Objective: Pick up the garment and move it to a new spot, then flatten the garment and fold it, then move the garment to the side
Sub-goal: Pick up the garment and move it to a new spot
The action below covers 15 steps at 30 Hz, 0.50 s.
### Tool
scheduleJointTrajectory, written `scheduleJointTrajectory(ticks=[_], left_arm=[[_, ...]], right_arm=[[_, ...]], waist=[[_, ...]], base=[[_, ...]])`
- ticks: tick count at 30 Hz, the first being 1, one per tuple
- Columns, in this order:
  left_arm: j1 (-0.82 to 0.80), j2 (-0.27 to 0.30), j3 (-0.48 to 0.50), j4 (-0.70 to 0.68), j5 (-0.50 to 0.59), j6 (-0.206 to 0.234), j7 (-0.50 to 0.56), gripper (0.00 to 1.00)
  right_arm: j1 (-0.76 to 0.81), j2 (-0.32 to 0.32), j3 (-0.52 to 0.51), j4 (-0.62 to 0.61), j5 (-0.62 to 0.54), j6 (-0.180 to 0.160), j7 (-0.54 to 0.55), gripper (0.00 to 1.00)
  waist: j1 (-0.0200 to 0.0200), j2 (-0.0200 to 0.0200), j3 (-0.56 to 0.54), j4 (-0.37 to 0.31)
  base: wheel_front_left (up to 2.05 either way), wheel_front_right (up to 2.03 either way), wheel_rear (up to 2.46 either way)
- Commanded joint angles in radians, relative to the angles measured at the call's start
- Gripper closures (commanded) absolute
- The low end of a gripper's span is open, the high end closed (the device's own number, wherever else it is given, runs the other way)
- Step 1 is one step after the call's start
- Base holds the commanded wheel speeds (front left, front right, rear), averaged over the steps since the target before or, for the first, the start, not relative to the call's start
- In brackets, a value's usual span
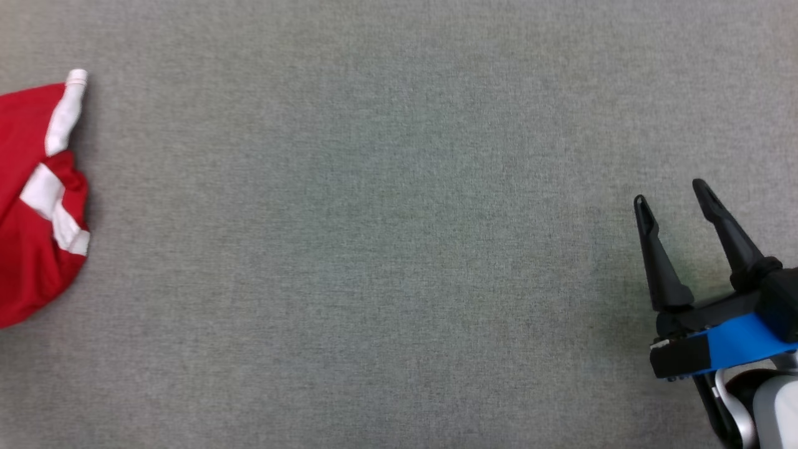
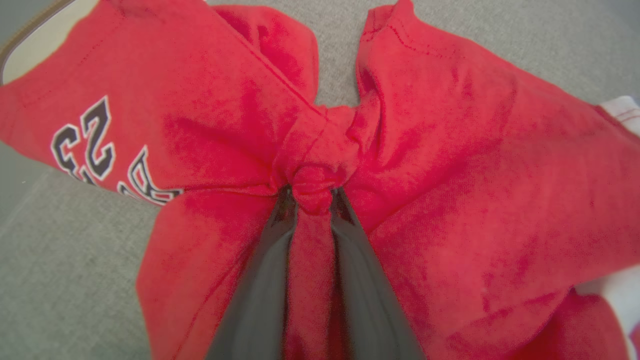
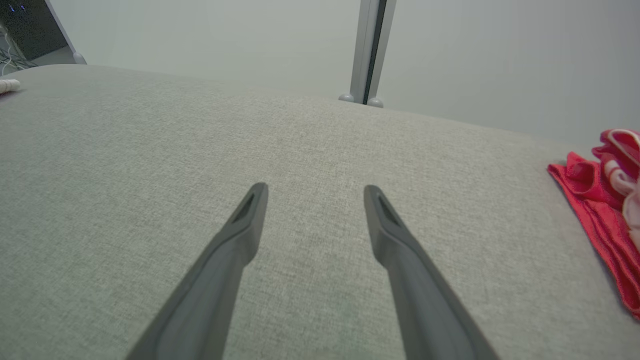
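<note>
The garment (image 1: 31, 249) is bright red with white bands at its edges, and bears black block characters outlined in white. The table (image 1: 399, 249) is covered in plain, faintly flecked grey cloth. The right gripper (image 1: 669, 192) has black fingers and a bright blue band across its body.

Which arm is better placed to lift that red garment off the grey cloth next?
Left. The left tool is closed on a bunched fold of the red garment. The right tool stands open over the grey surface, well away from the garment at the far side.
</note>
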Motion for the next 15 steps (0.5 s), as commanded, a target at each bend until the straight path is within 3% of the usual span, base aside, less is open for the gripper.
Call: scheduleJointTrajectory(ticks=[1,8,11,15], left_arm=[[0.010,0.003,-0.006,-0.004,0.010,-0.017,-0.019,1.00],[-0.060,0.075,-0.049,-0.122,0.093,-0.095,-0.147,1.00],[-0.098,0.107,-0.085,-0.210,0.135,-0.111,-0.161,1.00],[-0.151,0.105,-0.157,-0.350,0.164,-0.128,-0.125,1.00]], right_arm=[[-0.003,0.008,0.004,0.009,0.006,0.000,-0.010,0.00],[0.005,0.045,0.031,0.070,0.025,0.000,-0.039,0.00],[0.012,0.061,0.037,0.098,0.028,0.000,-0.052,0.00],[0.032,0.085,0.039,0.132,0.033,0.000,-0.069,0.00]], waist=[[0.0001,0.0000,-0.023,0.001],[0.0001,0.0000,-0.157,0.009],[0.0001,0.0000,-0.219,0.002],[0.0001,0.0000,-0.299,-0.016]], base=[[0.00,0.00,0.00],[0.00,0.00,0.00],[0.00,0.00,0.00],[0.00,0.00,0.00]])
